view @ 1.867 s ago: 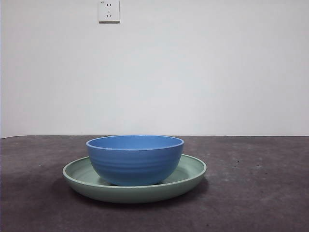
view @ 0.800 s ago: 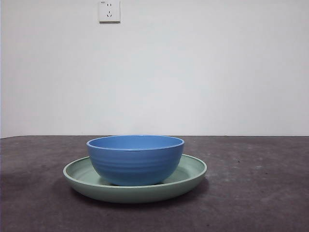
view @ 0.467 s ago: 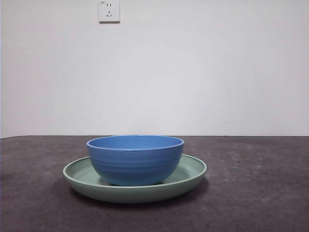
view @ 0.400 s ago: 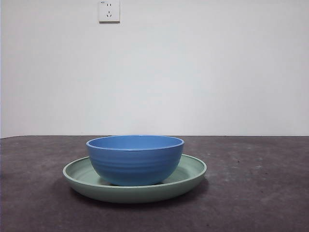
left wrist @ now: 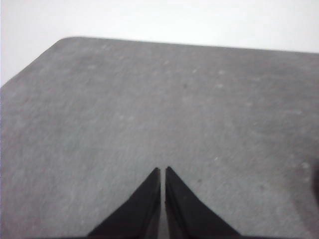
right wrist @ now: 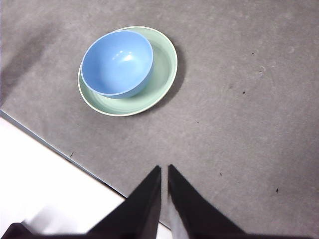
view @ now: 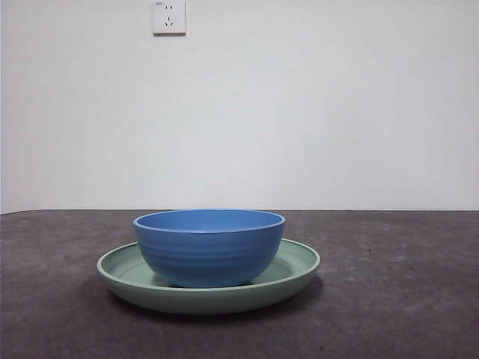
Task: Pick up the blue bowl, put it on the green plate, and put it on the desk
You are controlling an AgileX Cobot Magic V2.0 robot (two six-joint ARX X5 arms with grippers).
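While the bowl (view: 209,247) sits in the plate (view: 296,271), neither hand has hold of anything.

Bowl upright, off-centre in the plate, nearer one side of its rim, seen best from the right wrist; plate flat on the bench (view: 404,299). Right hand (right wrist: 164,172) up high and well apart from the pair, jaws closed together, empty. Left hand (left wrist: 163,173) over bare bench, jaws likewise closed, empty. Risks, as judged: shut jaws must open before a rim grasp, else they knock the bowl; glossy plate could let the bowl skid, or the plate could lift with it. No brand or writing readable; wall socket (view: 168,16) carries only a tiny unreadable mark.
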